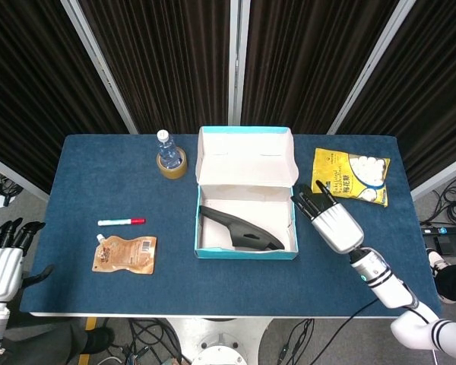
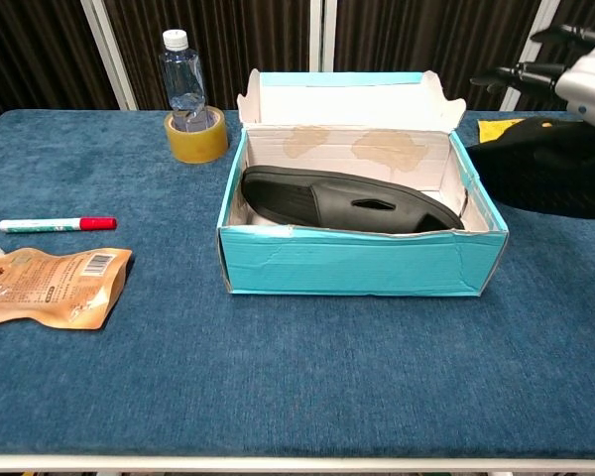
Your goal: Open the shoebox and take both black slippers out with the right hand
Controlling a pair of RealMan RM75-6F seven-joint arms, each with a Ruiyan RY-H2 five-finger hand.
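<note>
The teal shoebox [image 1: 247, 253] stands open at mid-table, its lid [image 1: 247, 156] folded back. One black slipper [image 2: 347, 203] lies inside it. The other black slipper [image 2: 545, 178] is still in the air just right of the box; the head view hides it under my right hand [image 1: 330, 223]. That hand [image 2: 580, 69] hovers over the slipper with its fingers [image 2: 516, 74] spread and pointing at the box's right wall, a gap showing below them. My left hand [image 1: 4, 258] hangs off the table's left edge, fingers apart and empty.
A water bottle inside a tape roll [image 1: 169, 156] stands left of the lid. A red-capped marker [image 1: 121, 221] and a brown pouch [image 1: 125, 253] lie at the left. A yellow snack bag [image 1: 351, 175] sits at the back right.
</note>
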